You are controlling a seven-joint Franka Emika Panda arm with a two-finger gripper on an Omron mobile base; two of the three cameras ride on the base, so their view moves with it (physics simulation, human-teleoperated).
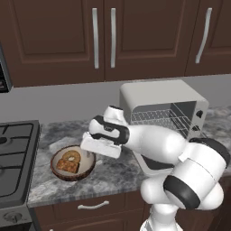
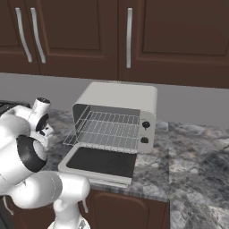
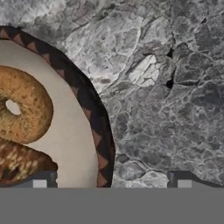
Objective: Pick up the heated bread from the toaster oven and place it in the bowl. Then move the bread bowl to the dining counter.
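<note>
The bowl (image 1: 57, 173) sits on the counter left of the toaster oven (image 1: 153, 97), its dark rim (image 3: 89, 103) running between my fingertips in the hand view. Inside lie the heated bread (image 3: 19, 162), also seen as the darker piece (image 1: 66, 168), and a tan ring pastry (image 3: 26, 109). My gripper (image 1: 94, 153) hangs open just above the bowl's right rim; in the hand view the gripper (image 3: 111, 181) has one fingertip (image 3: 39, 180) over the bowl's inside and the other over bare stone, holding nothing. The toaster oven (image 2: 120, 100) stands with its door down and its rack bare. The dining counter is out of view.
A gas stove (image 1: 16, 153) borders the bowl on the left. Dark wooden cabinets (image 1: 103, 36) hang above the counter. The dropped oven door (image 2: 100, 163) ends short of the counter's front edge. Marbled counter (image 2: 197, 152) extends right of the oven.
</note>
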